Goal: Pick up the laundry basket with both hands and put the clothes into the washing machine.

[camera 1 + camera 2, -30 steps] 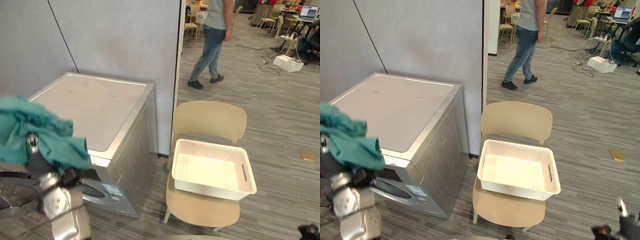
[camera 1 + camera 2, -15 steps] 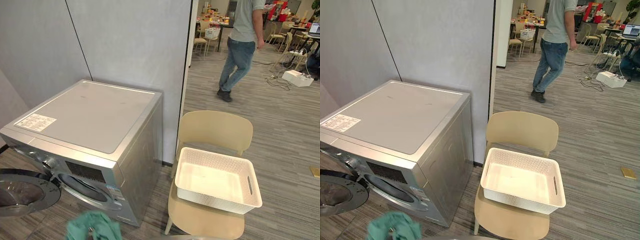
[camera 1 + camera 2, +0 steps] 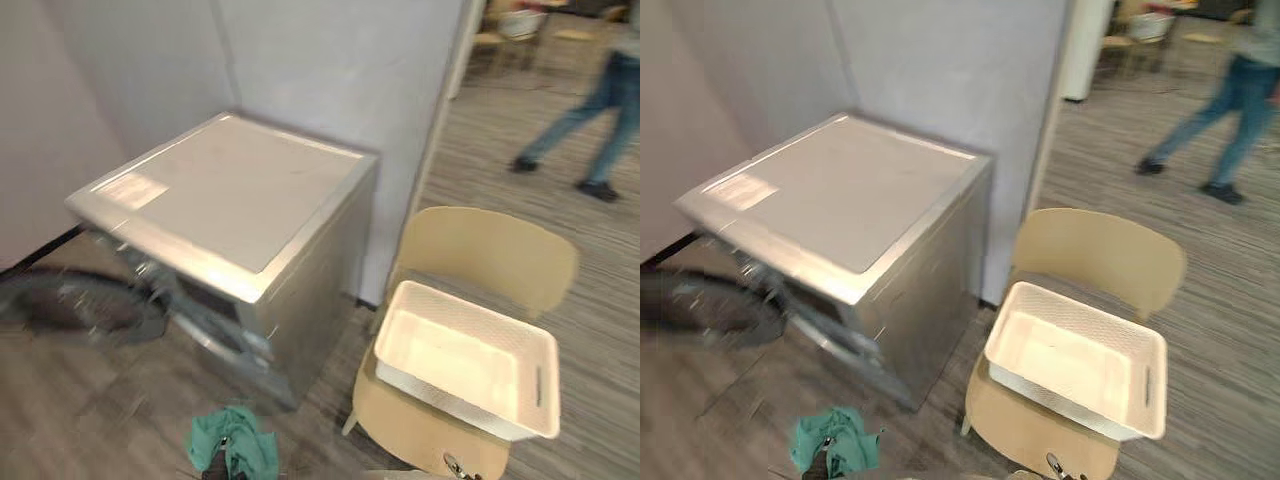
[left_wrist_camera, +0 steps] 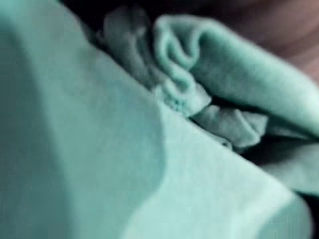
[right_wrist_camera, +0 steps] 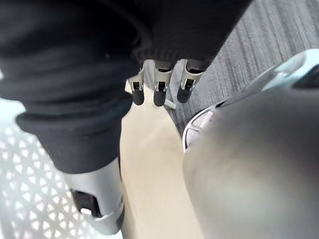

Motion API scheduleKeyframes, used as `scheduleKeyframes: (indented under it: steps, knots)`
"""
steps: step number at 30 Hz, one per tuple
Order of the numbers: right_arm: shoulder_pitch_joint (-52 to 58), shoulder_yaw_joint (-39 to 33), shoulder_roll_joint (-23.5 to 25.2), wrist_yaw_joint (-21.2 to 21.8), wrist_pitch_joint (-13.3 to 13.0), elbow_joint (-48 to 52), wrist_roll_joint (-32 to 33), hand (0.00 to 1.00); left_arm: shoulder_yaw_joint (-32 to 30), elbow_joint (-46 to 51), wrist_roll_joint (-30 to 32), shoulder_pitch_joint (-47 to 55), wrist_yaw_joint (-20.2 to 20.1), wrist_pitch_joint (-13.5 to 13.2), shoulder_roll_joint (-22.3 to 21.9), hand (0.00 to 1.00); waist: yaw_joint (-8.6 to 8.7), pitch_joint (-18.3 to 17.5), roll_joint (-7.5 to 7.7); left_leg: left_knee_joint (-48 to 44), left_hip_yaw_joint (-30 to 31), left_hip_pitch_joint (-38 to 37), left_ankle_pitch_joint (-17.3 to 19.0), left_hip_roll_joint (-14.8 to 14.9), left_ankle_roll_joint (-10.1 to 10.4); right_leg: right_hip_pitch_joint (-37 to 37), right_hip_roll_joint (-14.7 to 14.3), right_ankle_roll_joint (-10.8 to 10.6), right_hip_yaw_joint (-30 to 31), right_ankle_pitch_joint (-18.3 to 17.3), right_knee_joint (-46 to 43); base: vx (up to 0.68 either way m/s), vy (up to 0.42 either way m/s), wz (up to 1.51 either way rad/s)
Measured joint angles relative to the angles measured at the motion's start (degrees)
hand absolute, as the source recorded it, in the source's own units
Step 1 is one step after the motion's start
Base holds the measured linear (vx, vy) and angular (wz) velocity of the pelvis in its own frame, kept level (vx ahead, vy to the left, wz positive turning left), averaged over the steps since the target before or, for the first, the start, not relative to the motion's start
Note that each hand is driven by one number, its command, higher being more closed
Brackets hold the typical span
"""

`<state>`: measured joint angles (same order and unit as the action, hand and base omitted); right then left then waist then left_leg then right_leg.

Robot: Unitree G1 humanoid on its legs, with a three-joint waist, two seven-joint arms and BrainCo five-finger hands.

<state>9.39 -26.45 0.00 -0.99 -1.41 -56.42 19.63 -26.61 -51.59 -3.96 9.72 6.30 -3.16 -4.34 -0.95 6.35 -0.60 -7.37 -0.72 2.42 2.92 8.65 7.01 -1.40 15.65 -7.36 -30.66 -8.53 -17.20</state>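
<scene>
In the head view the silver washing machine stands by the wall with its round door open. The white laundry basket sits on the beige chair just beside it, and a bunched teal garment shows low in front of the machine, draped over the left hand. The left wrist view has teal folds pressed close, and that hand grips them. In the right wrist view the right hand hangs with fingers straight and relaxed above the chair seat, beside the basket's lattice wall.
</scene>
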Motion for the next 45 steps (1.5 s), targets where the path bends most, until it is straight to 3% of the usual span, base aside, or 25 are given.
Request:
scheduleKeyframes:
  steps: [2,5,7,9,10,13,15,20,22,23,24,25,27,28,29,31,32,33,34,35,36,37,39,41,45]
  knots:
    - [-1.17,0.44,-0.72,-0.2,-0.21,1.17,-0.01,0.0,-1.06,0.46,-0.41,-0.17,0.21,0.07,-0.07,1.0,-0.04,0.55,-0.24,0.95,-3.49,2.55,-0.19,1.34,-3.34,0.67,2.49,0.93,-5.8,-0.63,-2.18,-0.05,-0.061,1.22]
    - [-3.79,-0.89,-1.28,-0.45,-0.65,1.74,0.01,0.0,-3.3,-0.1,-0.4,-0.27,0.35,0.19,-0.37,1.0,0.02,0.4,-0.62,-9.7,-13.45,4.04,0.37,7.52,-4.18,-0.42,4.52,0.75,-9.38,0.3,-2.07,0.05,-0.035,0.75]
    - [-4.04,-2.96,-1.52,-0.81,-0.59,1.7,0.0,0.0,-3.25,-1.12,0.06,0.17,0.36,0.29,-0.47,1.0,0.21,-0.1,-1.6,-11.02,-14.16,2.02,0.37,10.4,-3.41,-1.87,4.45,-0.57,-11.38,1.2,-1.34,0.08,0.188,0.57]
    - [-4.92,-6.03,-1.4,-1.48,-0.45,0.05,0.01,0.0,-3.02,-2.28,0.43,-1.24,0.46,0.87,-0.17,1.0,0.28,-0.95,-1.34,-5.59,-16.84,0.48,0.1,8.81,0.05,-2.7,4.28,-1.5,-12.95,4.36,2.14,0.06,0.208,0.51]
    - [-5.09,-6.43,-0.61,-1.44,-0.34,-0.86,0.04,0.0,-2.33,-2.34,1.36,-1.68,0.52,0.89,0.16,1.0,0.38,-1.65,-0.21,-0.97,-17.48,0.14,-1.55,6.86,2.57,-2.93,3.89,-1.57,-14.4,7.13,5.76,0.06,0.155,0.39]
    - [-4.99,-6.45,0.9,-1.46,0.48,-4.06,0.03,0.0,3.53,-3.25,2.39,-2.84,0.52,1.56,2.9,1.0,0.42,-1.97,1.55,5.46,-16.01,-1.68,-4.24,2.86,1.77,-4.61,4.24,-0.96,-15.04,11.49,10.35,0.05,0.217,0.43]
    - [-4.24,-6.27,1.4,-1.48,0.83,-5.18,-0.07,0.0,7.87,-3.06,2.42,-3.39,0.39,1.55,4.49,1.0,0.37,-1.85,1.32,8.12,-14.38,-2.85,-5.51,0.83,1.0,-5.81,5.69,-0.76,-15.98,11.88,10.29,0.0,0.13,0.52]
    - [-5.96,-3.92,-0.42,-1.05,1.95,-4.6,-4.15,0.0,13.25,-2.19,2.38,-3.99,-0.02,0.05,4.4,1.0,0.08,-1.64,1.6,13.08,-13.24,-4.36,-7.15,-5.02,-1.71,-5.2,12.91,-0.49,-16.44,12.12,4.3,-0.03,0.096,0.25]
    - [-6.32,-4.0,-0.85,-1.09,1.93,-4.28,-4.59,0.0,13.27,-2.61,2.39,-3.47,0.01,0.0,4.51,1.0,0.18,-1.62,1.29,13.22,-11.74,-4.48,-6.11,-6.25,-2.68,-5.23,15.15,1.83,-15.7,13.47,0.82,-0.03,0.099,0.45]
    - [-6.25,-3.95,-1.36,-1.05,1.93,-3.88,-4.78,0.0,13.35,-3.11,2.4,-2.91,-0.01,0.0,4.61,1.0,0.26,-1.42,0.7,13.18,-9.98,-5.17,-5.78,-6.47,-3.16,-4.77,15.67,7.21,-12.09,15.53,-2.59,-0.01,0.101,0.59]
    - [-6.21,-3.77,-1.5,-0.97,1.91,-3.7,-5.21,0.0,13.44,-3.32,2.4,-2.44,-0.03,0.05,4.71,1.0,0.27,-1.52,0.51,13.15,-8.86,-5.34,-5.63,-6.4,-3.4,-3.9,15.59,9.56,-8.5,17.1,-4.64,0.05,0.126,0.83]
    - [-6.35,-1.92,-1.13,-0.55,1.93,-3.34,-6.36,0.0,13.27,-3.41,2.38,-1.65,-0.03,0.06,5.13,1.0,0.14,-1.43,-0.45,12.81,-6.46,-5.74,-5.49,-4.89,-3.69,-0.38,11.95,10.48,2.83,15.05,-9.51,0.05,0.055,0.64]
    - [-6.79,0.92,0.76,0.19,1.95,-3.21,-6.75,0.0,11.4,-3.79,1.99,-1.47,0.22,0.11,6.97,1.0,0.05,-1.33,1.72,12.11,-3.76,-4.4,-5.49,-3.96,-3.92,2.59,4.39,10.11,12.17,9.09,-13.17,0.04,-0.049,0.69]
    - [-6.94,2.64,1.99,0.32,1.78,-2.44,-6.51,0.0,10.64,-4.53,1.95,-2.05,0.24,0.45,7.64,1.0,0.21,-0.83,2.52,11.01,-1.09,-3.55,-5.73,-3.16,-4.26,2.91,0.47,8.19,16.83,4.63,-15.2,0.03,-0.128,0.91]
    - [-6.63,3.26,2.57,0.72,1.54,-1.53,-5.87,0.0,10.48,-5.22,1.96,-2.89,0.18,0.67,7.59,1.0,0.49,-0.7,2.66,10.29,1.28,-2.72,-5.73,-2.53,-4.27,3.37,-3.68,6.6,18.56,-0.92,-16.22,0.03,-0.121,0.81]
    - [-6.07,3.27,2.48,1.14,1.25,-1.1,-3.91,0.0,9.65,-6.52,2.42,-4.44,-0.02,0.79,6.18,1.0,0.87,-0.55,2.64,10.19,4.21,-2.49,-5.67,-2.33,-4.18,4.04,-8.67,4.44,19.88,-5.79,-14.2,0.02,-0.131,0.75]
    - [-5.87,3.25,2.43,1.17,1.19,-1.05,-3.53,0.0,8.88,-6.83,2.4,-4.97,-0.13,0.81,5.61,1.0,1.0,-0.51,2.69,10.26,4.98,-2.47,-5.64,-2.4,-4.13,4.47,-9.93,4.11,19.99,-6.75,-12.68,-0.01,-0.232,0.96]
    - [-5.48,3.24,2.73,1.29,0.8,-0.9,-2.23,0.0,7.34,-7.33,2.28,-6.95,-0.42,0.8,5.58,1.0,1.36,-0.29,4.46,10.09,5.96,-1.15,-5.41,-4.24,-3.78,4.38,-11.77,4.19,21.45,-7.17,-1.96,-0.05,-0.23,0.76]
    - [-5.42,3.16,2.71,1.34,0.75,-0.99,-2.17,0.0,7.03,-7.42,2.27,-7.37,-0.45,0.77,5.54,1.0,1.54,-0.12,4.7,9.92,6.0,-1.01,-5.34,-4.94,-3.58,4.41,-11.72,5.97,21.02,-6.49,-1.99,-0.02,-0.236,1.16]
    - [-4.38,0.58,3.47,1.27,0.75,-1.35,-2.13,0.0,6.15,-7.36,1.76,-9.03,-0.7,1.17,4.45,1.0,2.21,-0.29,5.65,3.48,4.59,1.14,-4.41,-5.39,-4.52,3.98,-10.26,4.59,16.92,-7.38,-1.88,0.08,-0.161,1.11]
    - [-2.57,-0.77,3.53,1.16,0.76,-1.36,-2.13,0.0,6.39,-6.89,1.71,-9.78,-0.91,1.09,3.48,1.0,2.28,-0.09,5.1,-4.45,3.96,2.57,-0.07,-6.11,-5.88,1.8,-9.78,4.68,14.42,-6.25,-1.01,0.18,-0.138,1.16]
    - [-1.94,-0.78,3.38,1.19,0.77,-1.28,-2.13,0.0,6.47,-6.86,1.71,-9.96,-1.0,1.06,2.93,1.0,2.51,0.05,4.68,-6.67,4.1,2.66,1.21,-6.27,-5.31,1.16,-10.3,5.07,14.19,-5.86,-1.9,0.23,-0.141,0.97]
    - [-1.26,-2.34,3.22,1.16,0.89,-1.29,-2.1,0.0,6.22,-6.21,1.74,-9.67,-1.14,1.04,1.21,1.0,3.57,-0.57,3.23,-7.49,4.67,1.11,4.4,-4.72,-3.04,-0.01,-12.52,5.15,14.4,-5.81,-2.48,0.17,-0.096,0.62]
    - [-2.02,-2.93,3.34,1.2,1.47,-1.27,-2.2,0.0,6.16,-4.66,1.82,-9.42,-1.29,0.99,-0.06,1.0,2.88,-1.16,2.02,-9.79,4.34,0.88,8.97,-1.5,-0.18,-1.87,-15.4,5.17,15.26,-5.8,-0.04,0.13,-0.087,-0.15]
    - [-3.51,-2.2,3.93,1.23,1.62,-0.84,-2.23,0.0,6.0,-3.0,1.67,-7.91,-1.52,0.97,-0.68,1.0,3.14,-1.42,1.59,-20.14,2.32,3.6,10.89,-0.31,1.43,-3.63,-17.0,6.43,18.56,-5.05,0.73,0.11,-0.01,-0.37]
